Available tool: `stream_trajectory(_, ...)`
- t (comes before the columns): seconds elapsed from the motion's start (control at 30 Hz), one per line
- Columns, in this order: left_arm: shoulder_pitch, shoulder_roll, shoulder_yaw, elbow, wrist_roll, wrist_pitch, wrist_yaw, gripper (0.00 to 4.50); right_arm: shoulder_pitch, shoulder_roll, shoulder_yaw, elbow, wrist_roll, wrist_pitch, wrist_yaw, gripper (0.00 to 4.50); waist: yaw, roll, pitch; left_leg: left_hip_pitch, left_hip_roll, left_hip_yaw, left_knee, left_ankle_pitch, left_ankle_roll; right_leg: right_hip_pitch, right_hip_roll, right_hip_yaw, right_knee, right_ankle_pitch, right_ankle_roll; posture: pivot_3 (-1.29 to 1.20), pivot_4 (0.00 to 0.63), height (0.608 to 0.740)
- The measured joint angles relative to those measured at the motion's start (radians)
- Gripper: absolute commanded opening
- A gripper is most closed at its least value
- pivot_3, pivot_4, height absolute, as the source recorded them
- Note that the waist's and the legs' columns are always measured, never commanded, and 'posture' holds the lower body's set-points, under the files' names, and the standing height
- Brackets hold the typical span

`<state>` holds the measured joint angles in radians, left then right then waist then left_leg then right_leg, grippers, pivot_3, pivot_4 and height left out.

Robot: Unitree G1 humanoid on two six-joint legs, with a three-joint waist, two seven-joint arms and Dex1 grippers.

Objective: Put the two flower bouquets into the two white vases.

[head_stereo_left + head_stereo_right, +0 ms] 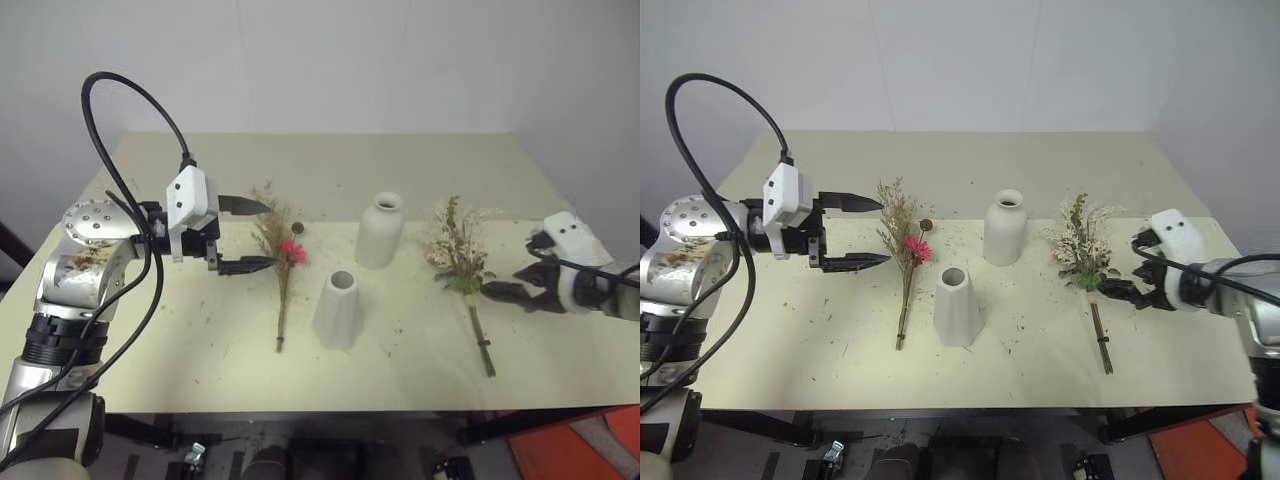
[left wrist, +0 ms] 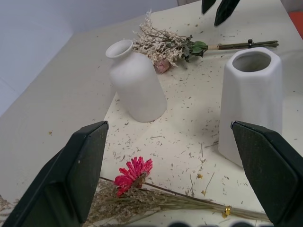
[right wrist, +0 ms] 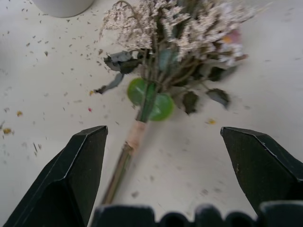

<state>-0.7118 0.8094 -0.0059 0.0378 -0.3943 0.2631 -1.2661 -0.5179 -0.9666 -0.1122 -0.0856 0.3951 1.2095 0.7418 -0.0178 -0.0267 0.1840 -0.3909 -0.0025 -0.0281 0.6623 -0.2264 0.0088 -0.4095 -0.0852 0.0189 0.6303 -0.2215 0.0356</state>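
Both grippers are wide open and hold nothing. Left gripper (image 1: 243, 235) hangs just beside the slim tan feathery bunch with one pink daisy (image 1: 281, 262), on its nine o'clock side. Right gripper (image 1: 1127, 268) is near the fuller cream bunch with green leaves (image 1: 1081, 248), at its three o'clock side, close to the wrapped stem (image 3: 135, 134).

Both bunches lie flat on the pale counter (image 1: 180, 370), heads toward twelve o'clock. Between them stand two white vases: the round bottle vase (image 1: 380, 231) and, at its seven o'clock, the cone vase (image 1: 338, 309).

I think the dried flowers are very light, thin and easy to crumble; bits already lie all over. Best to pinch the stems low, not the heads.

The counter's six o'clock edge is close to the stem ends. Room is open at twelve o'clock.
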Motion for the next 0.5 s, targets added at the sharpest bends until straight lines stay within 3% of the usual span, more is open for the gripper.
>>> stream_trajectory(0.17,0.0,-0.006,0.0,-0.003,0.002,0.001,0.0,4.5,-0.034,0.038,0.069,0.064,-0.013,0.0,-0.03,4.47,0.002,0.0,0.0,-0.004,0.0,0.0,0.0,0.0,0.0,-0.003,0.0,0.0,0.0,0.002,-0.002,0.0,0.15,0.74)
stream_trajectory(0.2,0.002,-0.005,0.001,-0.004,0.002,0.002,0.001,4.5,-0.037,0.048,0.079,0.082,-0.02,0.0,-0.035,4.31,0.003,0.0,0.0,-0.005,0.0,0.0,0.0,0.0,0.0,-0.005,0.0,0.0,0.0,0.002,-0.002,0.0,0.15,0.74)
stream_trajectory(0.27,0.012,0.001,0.005,-0.016,0.002,0.004,0.004,4.5,-0.057,0.07,0.105,0.132,-0.029,0.0,-0.051,3.87,0.003,0.0,0.0,-0.01,0.0,0.0,0.002,0.0,0.0,-0.012,0.0,0.001,0.002,0.004,-0.003,0.0,0.15,0.74)
stream_trajectory(0.5,0.061,0.02,0.016,-0.048,0.002,0.011,0.019,4.5,-0.105,0.084,0.137,0.216,-0.038,0.0,-0.052,1.44,0.0,0.0,0.0,-0.012,0.0,0.001,0.002,0.0,0.0,-0.014,0.001,0.001,0.001,0.006,-0.002,0.0,0.15,0.74)
